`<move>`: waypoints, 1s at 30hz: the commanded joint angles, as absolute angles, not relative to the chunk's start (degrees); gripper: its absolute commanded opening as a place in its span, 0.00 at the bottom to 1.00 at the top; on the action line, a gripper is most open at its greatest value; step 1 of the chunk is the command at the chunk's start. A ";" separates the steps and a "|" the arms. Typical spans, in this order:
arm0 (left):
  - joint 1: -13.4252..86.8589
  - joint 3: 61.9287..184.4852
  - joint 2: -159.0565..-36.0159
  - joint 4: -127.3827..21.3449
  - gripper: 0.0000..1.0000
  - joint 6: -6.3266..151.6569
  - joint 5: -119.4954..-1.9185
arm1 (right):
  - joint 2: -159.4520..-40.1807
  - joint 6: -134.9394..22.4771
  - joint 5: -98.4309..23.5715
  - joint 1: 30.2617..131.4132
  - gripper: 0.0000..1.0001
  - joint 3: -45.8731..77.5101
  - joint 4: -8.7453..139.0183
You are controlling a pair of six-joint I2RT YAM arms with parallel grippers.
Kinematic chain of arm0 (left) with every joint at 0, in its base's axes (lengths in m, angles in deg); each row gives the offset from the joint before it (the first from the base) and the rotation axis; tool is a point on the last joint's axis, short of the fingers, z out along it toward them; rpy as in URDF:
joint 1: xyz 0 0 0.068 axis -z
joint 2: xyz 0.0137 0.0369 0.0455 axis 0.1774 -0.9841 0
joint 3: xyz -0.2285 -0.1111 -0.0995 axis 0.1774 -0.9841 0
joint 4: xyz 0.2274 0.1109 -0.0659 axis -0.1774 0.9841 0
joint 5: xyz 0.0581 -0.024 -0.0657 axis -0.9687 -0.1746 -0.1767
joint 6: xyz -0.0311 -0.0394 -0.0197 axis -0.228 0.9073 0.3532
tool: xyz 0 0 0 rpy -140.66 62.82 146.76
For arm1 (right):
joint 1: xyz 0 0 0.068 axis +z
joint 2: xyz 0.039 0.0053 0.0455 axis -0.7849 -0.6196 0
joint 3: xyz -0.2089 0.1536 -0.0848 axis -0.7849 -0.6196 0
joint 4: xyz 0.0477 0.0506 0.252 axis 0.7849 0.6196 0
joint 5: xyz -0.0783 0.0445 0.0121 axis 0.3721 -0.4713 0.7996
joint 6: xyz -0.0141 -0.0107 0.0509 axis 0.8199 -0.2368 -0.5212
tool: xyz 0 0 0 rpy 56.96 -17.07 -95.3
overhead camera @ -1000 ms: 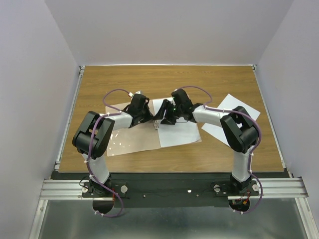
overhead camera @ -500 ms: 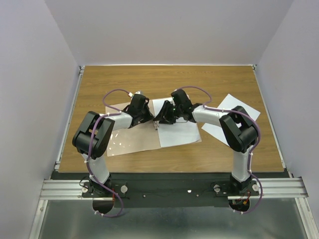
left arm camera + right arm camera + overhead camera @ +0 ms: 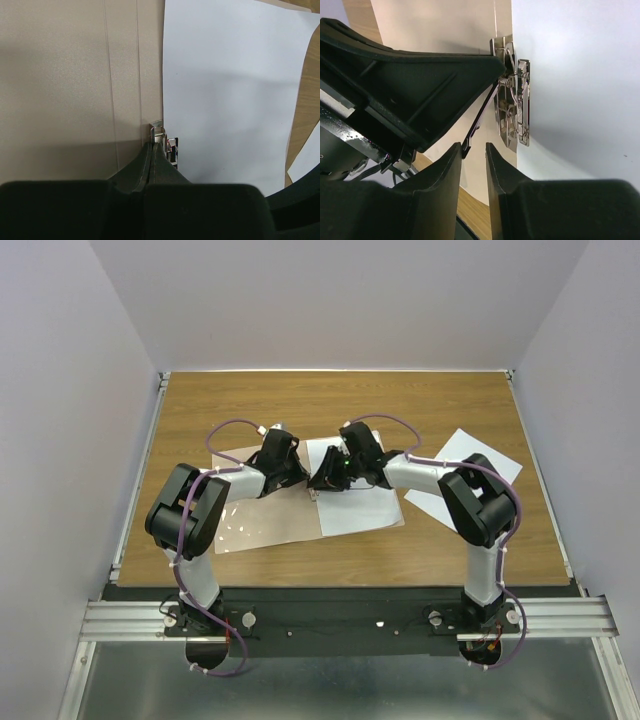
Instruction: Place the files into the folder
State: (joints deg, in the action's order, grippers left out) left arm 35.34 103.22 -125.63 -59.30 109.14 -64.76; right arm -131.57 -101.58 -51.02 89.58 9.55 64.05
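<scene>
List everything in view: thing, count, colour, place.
Table: one, brown wood, under everything.
Folder: one, pinkish-tan, lying open left of centre.
Sheet on the folder: one, white, on the right half.
Loose sheet: one, white, on the table at the right, partly under the right arm.
Metal clip: one, silver, at the folder's spine, by the sheet's edge.
Left arm: one, white and black, reaching over the folder.
Left tool: one, black, fingers together at the clip.
Right tool: one, black, fingers apart, close to the clip.
</scene>
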 commanded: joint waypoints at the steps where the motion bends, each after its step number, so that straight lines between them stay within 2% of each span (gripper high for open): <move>1: 35.53 100.87 -126.90 -54.61 0.00 108.81 -64.31 | -132.64 -98.55 -52.82 90.91 0.33 7.51 66.99; 16: 35.44 101.49 -127.77 -54.17 0.00 107.14 -64.84 | -133.61 -95.30 -51.15 91.35 0.13 4.61 70.34; 20: 35.44 101.66 -128.21 -54.17 0.00 106.44 -64.40 | -134.14 -93.37 -50.71 91.35 0.01 3.64 71.31; 30: 35.44 102.19 -128.57 -53.90 0.00 103.45 -65.19 | -134.66 -87.83 -45.35 91.35 0.01 4.08 75.79</move>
State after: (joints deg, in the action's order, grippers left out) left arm 35.36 103.05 -125.63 -59.69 107.28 -63.93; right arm -131.57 -94.08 -50.21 90.43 6.53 63.57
